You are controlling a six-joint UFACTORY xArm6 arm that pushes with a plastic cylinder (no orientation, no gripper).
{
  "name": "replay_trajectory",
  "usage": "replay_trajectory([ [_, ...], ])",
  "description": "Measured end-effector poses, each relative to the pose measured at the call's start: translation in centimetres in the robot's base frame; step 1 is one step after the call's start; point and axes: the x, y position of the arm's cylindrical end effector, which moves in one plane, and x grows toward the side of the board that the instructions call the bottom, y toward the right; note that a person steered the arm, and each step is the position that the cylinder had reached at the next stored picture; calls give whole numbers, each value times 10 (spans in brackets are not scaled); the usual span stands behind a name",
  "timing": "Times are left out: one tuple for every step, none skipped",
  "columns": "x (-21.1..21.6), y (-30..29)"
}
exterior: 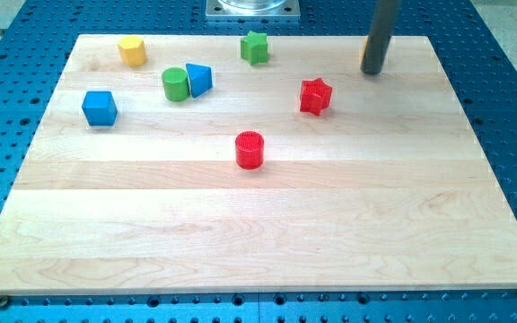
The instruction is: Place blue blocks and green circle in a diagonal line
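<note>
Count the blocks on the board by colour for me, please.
Blue: 2, the blue cube and the blue wedge-shaped block.
Green: 2, the green cylinder and the green star.
Red: 2, the red star and the red cylinder.
Yellow: 2, the yellow hexagonal block and the yellow block partly hidden behind my gripper.
Total: 8.

Straight dark grey rod descending from the view's top right, near upright, my tip (372,72) resting on the worktop
</note>
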Motion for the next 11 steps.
replay_trajectory([
  [-24, 10],
  [12, 4],
  [26, 2],
  [31, 2],
  [31, 2],
  [31, 2],
  [31, -22],
  [21, -81],
  [21, -186],
  [21, -259],
  [44, -312],
])
